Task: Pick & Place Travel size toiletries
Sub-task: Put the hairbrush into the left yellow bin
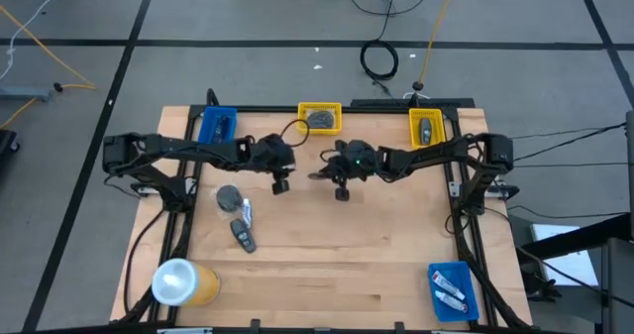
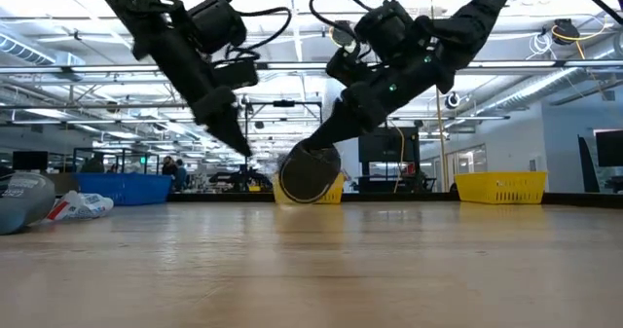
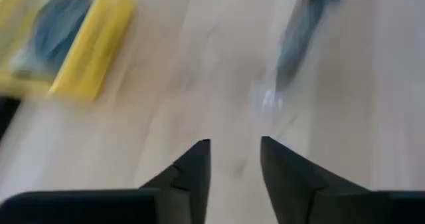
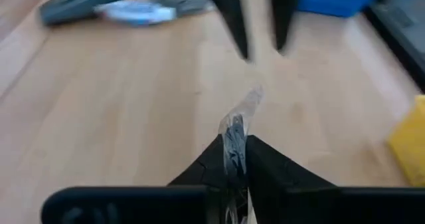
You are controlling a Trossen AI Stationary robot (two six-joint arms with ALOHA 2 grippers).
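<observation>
My right gripper [image 4: 234,144] is shut on a small toiletry in a crinkled clear wrapper. In the low view it shows as a dark round disc [image 2: 310,172] at the fingertips, above the middle of the table. My left gripper [image 3: 234,161] stands open just to its left [image 1: 280,183], with the wrapper's tip [image 3: 269,99] ahead of its fingers and apart from them. A grey disc [image 1: 229,196], a white tube [image 1: 246,211] and a black oblong piece [image 1: 243,236] lie flat on the table's left half. My right gripper pinches the clear wrapper [image 4: 232,127] between its two fingers. The wrapper's free end [image 4: 250,98] sticks out past the fingertips. The fingers come slanting down from the table's right side. The dark disc hangs at the fingertips, clear of the table.
Along the far edge stand a blue bin [image 1: 217,126], a yellow bin [image 1: 320,117] holding a grey disc and a yellow bin [image 1: 426,128] holding a dark piece. A blue bin [image 1: 451,286] with tubes sits near right. A big yellow roll [image 1: 183,282] lies near left.
</observation>
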